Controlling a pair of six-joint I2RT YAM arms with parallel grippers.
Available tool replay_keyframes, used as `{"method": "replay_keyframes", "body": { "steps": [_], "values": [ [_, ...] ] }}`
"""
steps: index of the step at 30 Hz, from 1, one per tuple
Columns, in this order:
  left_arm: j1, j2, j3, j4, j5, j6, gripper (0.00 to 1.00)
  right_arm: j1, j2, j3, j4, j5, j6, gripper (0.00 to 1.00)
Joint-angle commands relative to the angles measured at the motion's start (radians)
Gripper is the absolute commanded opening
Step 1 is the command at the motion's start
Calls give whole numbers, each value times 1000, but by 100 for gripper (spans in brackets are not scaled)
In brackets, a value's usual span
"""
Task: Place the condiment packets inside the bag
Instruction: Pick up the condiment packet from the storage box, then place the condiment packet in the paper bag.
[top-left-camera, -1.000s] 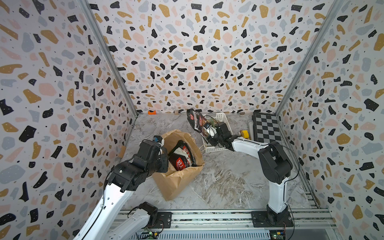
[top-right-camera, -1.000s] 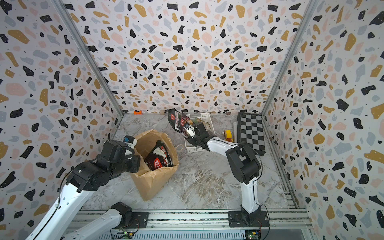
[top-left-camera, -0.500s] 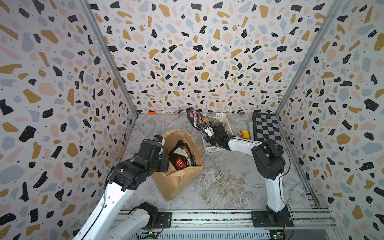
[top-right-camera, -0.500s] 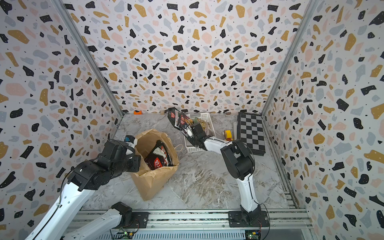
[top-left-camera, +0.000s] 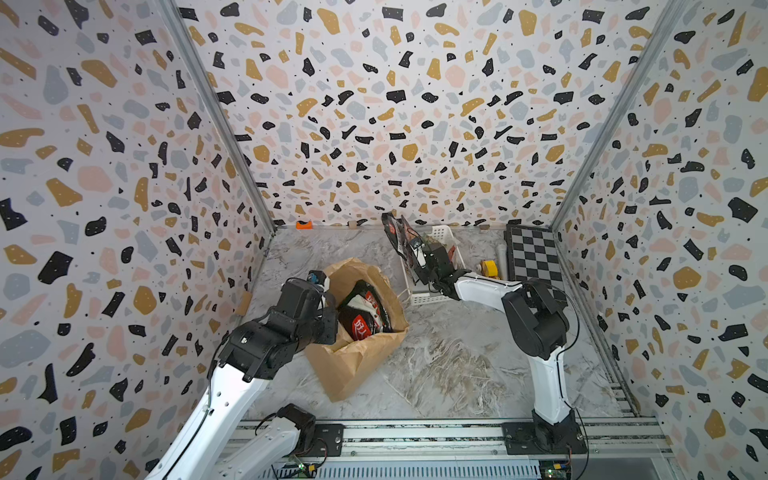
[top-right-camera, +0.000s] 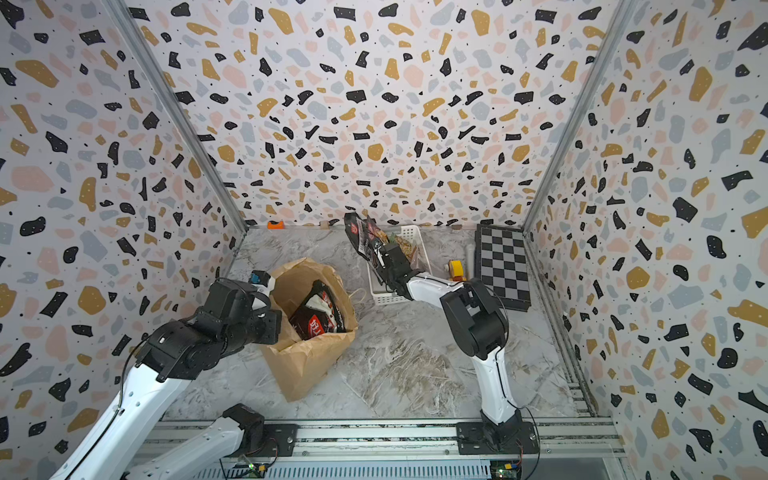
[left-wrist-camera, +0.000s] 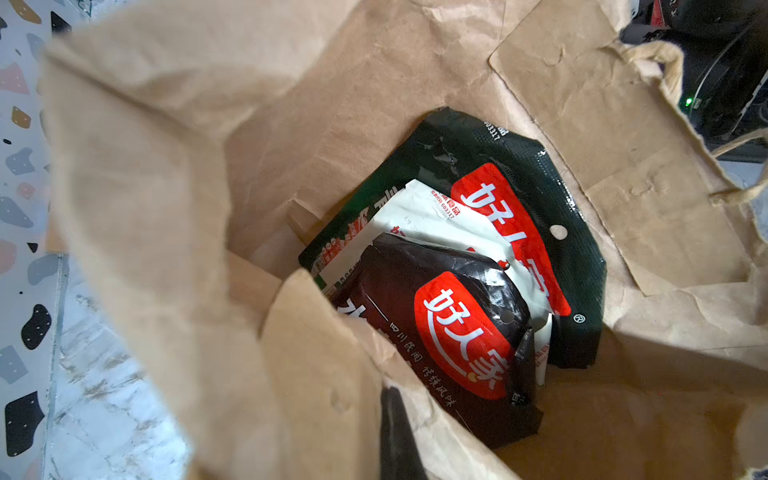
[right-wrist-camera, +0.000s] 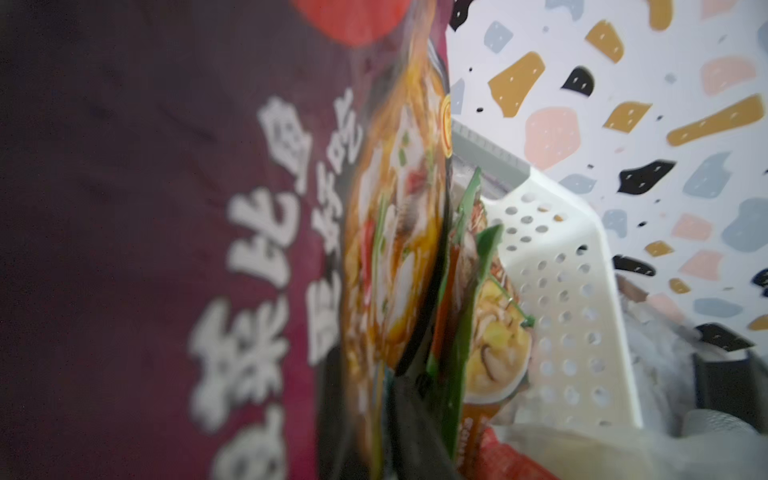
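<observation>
While the mouth of the tall crinkled brown paper bag (top-left-camera: 357, 365) is kept open at the middle of the marbled table (top-left-camera: 449, 365), a further pouch has been taken hold of in the white perforated plastic basket (top-left-camera: 448, 230) behind it. The bag leans toward the front rail, and three glossy pouches are seen inside it: a dark green one (left-wrist-camera: 552, 232), a cream one (left-wrist-camera: 432, 216) and a black-red one (left-wrist-camera: 415, 266).

The one change is on the right. A second ago the jaws of the right gripper (top-left-camera: 417, 257) were spread at the black-red pouch (top-left-camera: 395, 230) in the basket; now they have been closed on its lower edge, and the arm's elbow has been swung toward the middle. The pouch itself has hardly been shifted. The pick is therefore judged made, with lift and carry to the bag still owed.

That pouch is stood on edge, its long axis steep, its upper end toward the back wall and tipped a little to the bag's side. A green pouch (right-wrist-camera: 453, 353) is pressed close beside it; whether its edge is also caught cannot be told.

The left gripper (top-left-camera: 324, 291) is clamped on the bag's rim, unchanged.
</observation>
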Motion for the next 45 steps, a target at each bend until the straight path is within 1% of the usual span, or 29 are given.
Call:
{"method": "replay_keyframes", "body": {
  "steps": [1, 4, 7, 12, 18, 20, 23, 25, 27, 31, 35, 37, 40, 45],
  "values": [
    [5, -9, 14, 46, -37, 27, 0, -7, -38, 26, 32, 24, 44, 0],
    [5, -15, 11, 46, -41, 26, 0, -7, -105, -20, 68, -13, 22, 0],
    [5, -16, 3, 49, -36, 20, 0, -6, -190, -72, 93, -25, 18, 0],
    [5, -21, -5, 56, -20, 7, 0, -7, -394, -143, 27, -95, 61, 0],
    [5, -45, -3, 74, -2, -9, 0, 8, -653, -203, -107, -296, 158, 0],
    [5, -51, -7, 80, 6, -16, 0, 31, -729, -213, -144, -344, 172, 0],
    [4, -57, -15, 84, 11, -22, 0, 93, -841, -207, -202, -399, 195, 0],
    [4, -60, -21, 89, 15, -28, 0, 127, -897, -204, -202, -472, 265, 0],
    [5, -62, -26, 97, 19, -33, 0, 170, -943, -215, -163, -568, 379, 0],
    [5, -63, -23, 102, 21, -40, 0, 265, -964, -267, -21, -639, 555, 0],
    [4, -67, -6, 103, 23, -46, 0, 334, -936, -333, 94, -639, 672, 0],
    [5, -71, -2, 101, 21, -49, 0, 353, -920, -364, 138, -625, 703, 0],
    [5, -81, 1, 100, 21, -54, 0, 363, -898, -397, 151, -610, 718, 0],
    [4, -87, 5, 94, 19, -55, 0, 380, -817, -395, 149, -694, 721, 0]
  ]
}}
